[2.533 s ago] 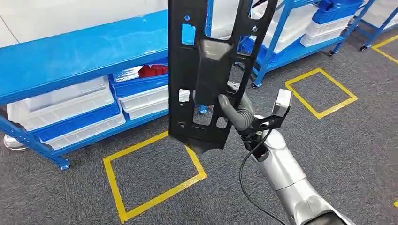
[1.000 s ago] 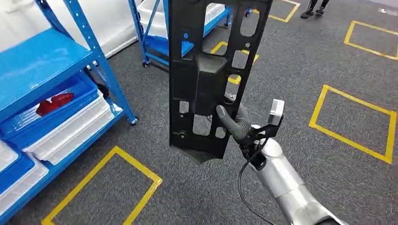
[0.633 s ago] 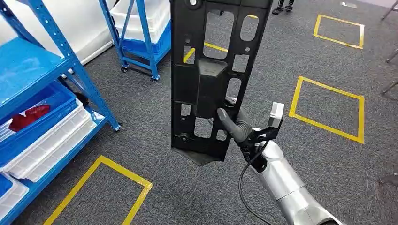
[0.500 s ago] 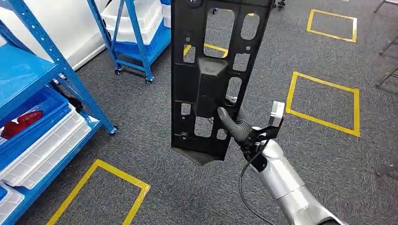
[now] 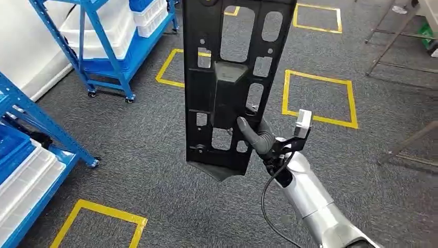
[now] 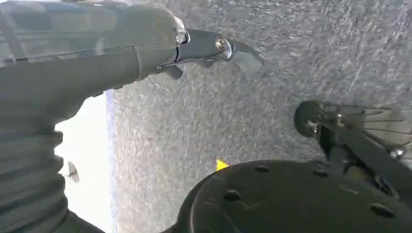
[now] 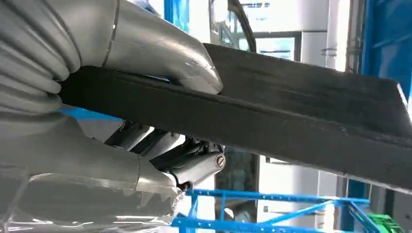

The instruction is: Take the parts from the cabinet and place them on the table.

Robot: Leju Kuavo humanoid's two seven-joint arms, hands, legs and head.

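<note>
The right hand (image 5: 258, 137) has its fingers (image 7: 165, 145) and thumb clamped on the right edge of the black panel (image 5: 227, 77), near its lower end, which stands upright, long axis rising well above the grip over grey carpet, while the left hand (image 6: 73, 53) hangs low, holding nothing.

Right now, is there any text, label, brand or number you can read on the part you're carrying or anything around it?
None readable.
The black panel held by the right hand bears no print or label.
The blue racks and white bins show no legible markings.
</note>
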